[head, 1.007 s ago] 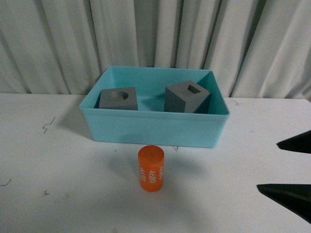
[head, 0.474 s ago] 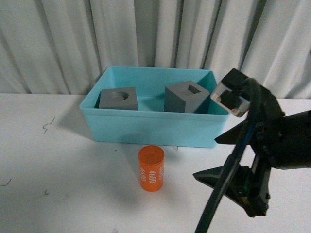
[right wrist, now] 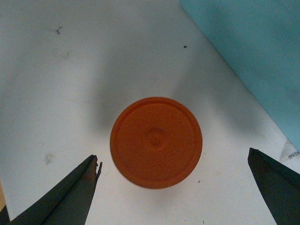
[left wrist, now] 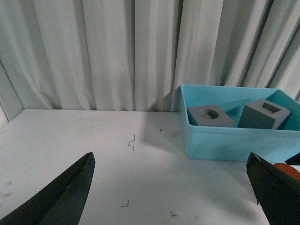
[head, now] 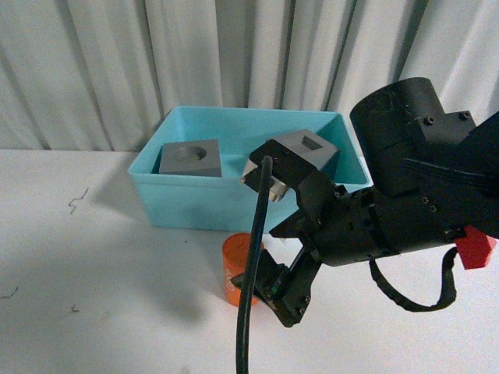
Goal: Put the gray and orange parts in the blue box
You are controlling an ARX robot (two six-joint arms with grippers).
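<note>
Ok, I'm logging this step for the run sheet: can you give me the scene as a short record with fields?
orange cylinder: upright on the white table, outside the tub
blue box: holds both gray cubes
round-recess cube: in box, left
square-recess cube: in box, right
right pincer: open, low beside the cylinder
left pincer: open, holding nothing

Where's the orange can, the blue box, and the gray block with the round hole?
orange cylinder (right wrist: 156,142): right wrist view, flat top face.
blue box (head: 195,202): front view, front wall.
gray cube with round recess (head: 189,158): front view, top face.
</note>
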